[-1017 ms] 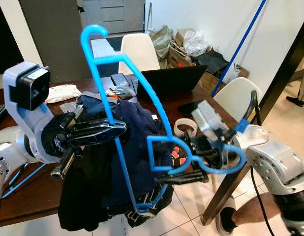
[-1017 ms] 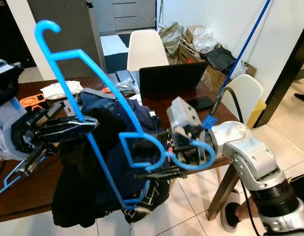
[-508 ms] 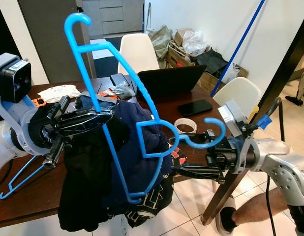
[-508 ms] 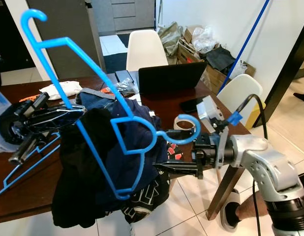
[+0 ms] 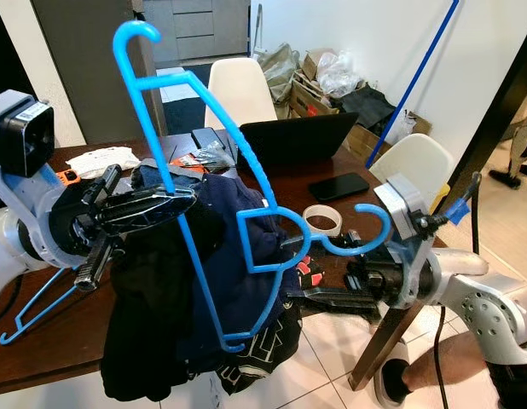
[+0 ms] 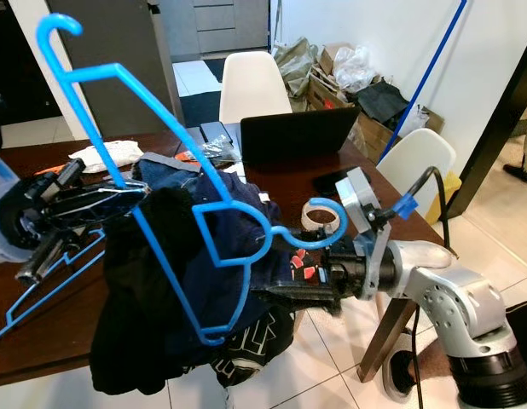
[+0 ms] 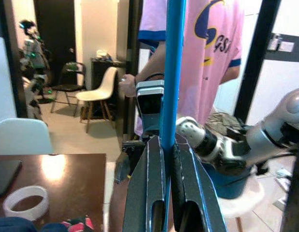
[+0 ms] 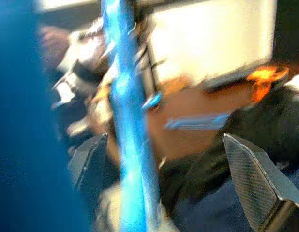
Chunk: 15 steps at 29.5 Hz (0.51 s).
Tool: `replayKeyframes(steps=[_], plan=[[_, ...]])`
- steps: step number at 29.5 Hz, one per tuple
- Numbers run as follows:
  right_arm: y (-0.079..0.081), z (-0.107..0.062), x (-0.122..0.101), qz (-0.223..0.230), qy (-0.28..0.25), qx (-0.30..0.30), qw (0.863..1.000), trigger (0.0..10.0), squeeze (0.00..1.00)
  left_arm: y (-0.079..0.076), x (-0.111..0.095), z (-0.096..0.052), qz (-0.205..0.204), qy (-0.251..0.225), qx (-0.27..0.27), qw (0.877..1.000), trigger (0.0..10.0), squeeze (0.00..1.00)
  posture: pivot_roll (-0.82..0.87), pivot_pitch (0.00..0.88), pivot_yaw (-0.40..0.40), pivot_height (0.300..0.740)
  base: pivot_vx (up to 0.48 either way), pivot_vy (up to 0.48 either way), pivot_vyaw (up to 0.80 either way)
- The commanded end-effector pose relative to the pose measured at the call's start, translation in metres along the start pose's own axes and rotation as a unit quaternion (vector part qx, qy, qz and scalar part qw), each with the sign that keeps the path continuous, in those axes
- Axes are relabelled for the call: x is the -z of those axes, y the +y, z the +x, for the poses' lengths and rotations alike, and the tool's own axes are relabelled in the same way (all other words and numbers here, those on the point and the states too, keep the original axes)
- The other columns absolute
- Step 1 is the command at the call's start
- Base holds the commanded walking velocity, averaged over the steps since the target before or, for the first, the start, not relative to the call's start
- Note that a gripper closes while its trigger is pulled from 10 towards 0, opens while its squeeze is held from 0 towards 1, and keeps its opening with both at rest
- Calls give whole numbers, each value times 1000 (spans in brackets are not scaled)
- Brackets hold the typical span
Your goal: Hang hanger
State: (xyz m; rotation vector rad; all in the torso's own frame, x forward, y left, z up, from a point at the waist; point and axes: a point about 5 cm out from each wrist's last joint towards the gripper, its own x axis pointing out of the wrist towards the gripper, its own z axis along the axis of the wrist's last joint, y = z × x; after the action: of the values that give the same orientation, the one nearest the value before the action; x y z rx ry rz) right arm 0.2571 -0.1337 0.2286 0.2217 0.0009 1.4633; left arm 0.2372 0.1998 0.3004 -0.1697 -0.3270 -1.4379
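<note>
Your left end effector (image 5: 148,207) is pinched on the blue hanger (image 5: 208,183), upright above the dark clothes (image 5: 204,281) at the table's (image 5: 50,332) near edge. Your right end effector (image 5: 319,296) is spread wide; its fingertips are in open air in front of the clothes.

Right wrist view badly blurred; blue hanger (image 8: 127,145) perhaps between its fingers.
</note>
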Motion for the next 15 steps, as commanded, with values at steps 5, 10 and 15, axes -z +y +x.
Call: replayKeyframes(steps=[5, 10, 15], plan=[[-10, 17, -2, 32, -110, 92, 989, 10000, 0, 9, -23, -4, 69, -61, -47, 995, 0, 0, -3, 0, 11, 740, 0, 0, 0], [-19, 17, -5, 45, -158, 136, 977, 10000, 0, 9, -30, -4, 81, -102, -52, 990, 0, 0, -4, 0, 11, 740, 0, 0, 0], [-19, 15, -5, 46, -165, 136, 976, 10000, 0, 8, -32, -4, 84, -111, -53, 989, 0, 0, -1, 0, 8, 740, 0, 0, 0]])
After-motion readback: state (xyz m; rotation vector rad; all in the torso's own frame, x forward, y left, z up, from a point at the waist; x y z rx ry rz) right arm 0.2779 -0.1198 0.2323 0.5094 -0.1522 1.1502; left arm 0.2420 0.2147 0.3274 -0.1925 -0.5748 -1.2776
